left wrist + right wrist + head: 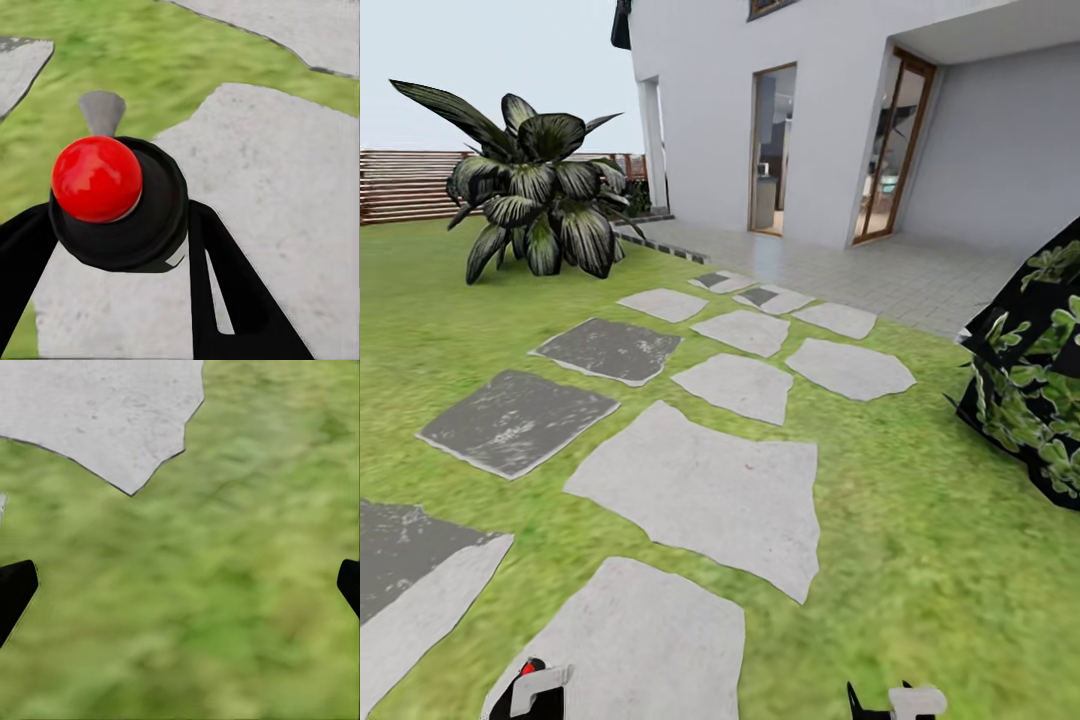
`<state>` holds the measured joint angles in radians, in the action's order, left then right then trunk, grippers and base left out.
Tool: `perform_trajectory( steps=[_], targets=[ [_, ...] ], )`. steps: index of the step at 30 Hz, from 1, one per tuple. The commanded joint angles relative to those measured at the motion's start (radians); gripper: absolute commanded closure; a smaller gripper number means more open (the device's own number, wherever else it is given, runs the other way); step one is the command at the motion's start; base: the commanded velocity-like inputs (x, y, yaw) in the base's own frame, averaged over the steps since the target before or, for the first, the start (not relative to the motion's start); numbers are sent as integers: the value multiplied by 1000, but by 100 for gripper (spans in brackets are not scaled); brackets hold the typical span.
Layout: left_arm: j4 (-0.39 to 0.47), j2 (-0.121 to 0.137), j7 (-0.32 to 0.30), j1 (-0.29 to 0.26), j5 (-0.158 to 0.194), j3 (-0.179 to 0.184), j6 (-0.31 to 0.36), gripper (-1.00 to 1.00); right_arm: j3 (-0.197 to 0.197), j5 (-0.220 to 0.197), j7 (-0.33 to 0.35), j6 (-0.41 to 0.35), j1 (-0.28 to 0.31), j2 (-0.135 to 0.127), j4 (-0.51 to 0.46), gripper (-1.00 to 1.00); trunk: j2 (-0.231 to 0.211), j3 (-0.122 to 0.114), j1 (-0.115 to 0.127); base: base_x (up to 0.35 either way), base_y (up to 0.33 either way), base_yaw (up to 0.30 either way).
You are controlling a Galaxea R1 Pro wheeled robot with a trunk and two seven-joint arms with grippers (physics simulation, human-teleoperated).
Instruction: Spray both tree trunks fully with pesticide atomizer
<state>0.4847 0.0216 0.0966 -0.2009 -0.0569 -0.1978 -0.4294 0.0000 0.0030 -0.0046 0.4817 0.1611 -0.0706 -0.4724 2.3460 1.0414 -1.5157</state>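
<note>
Clamped between my left gripper's (127,247) black fingers (232,285), the sprayer (112,202) with its red cap is riding over a pale stepping stone (277,187). My right gripper (180,585) is hanging wide open above the grass (225,607). Neither tree trunk is showing; rolling across the uneven stones could be jolting the sprayer loose, I reckon.

12 stepping stones (705,490), 1 palm (540,195), 1 bush (1035,390), 1 house (830,110), 1 fence (410,185), 2 doorways (772,150).
</note>
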Motion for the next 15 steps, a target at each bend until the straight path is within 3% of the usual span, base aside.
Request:
perform_trajectory(
  steps=[1, 15],
  targets=[
    [0, 0, -1, 0, 0, 0, 0, 100, 0, 0, 0, 0, 0, 0, 0, -100, 0, -1, 0, 0, 0, 195],
    [0, -2, 1, 0, -1, 7, 0, 100, 0, 0, 0, 0, 0, 0, 1, -100, 0, -18, 0, 0, 0, 195]
  ],
)
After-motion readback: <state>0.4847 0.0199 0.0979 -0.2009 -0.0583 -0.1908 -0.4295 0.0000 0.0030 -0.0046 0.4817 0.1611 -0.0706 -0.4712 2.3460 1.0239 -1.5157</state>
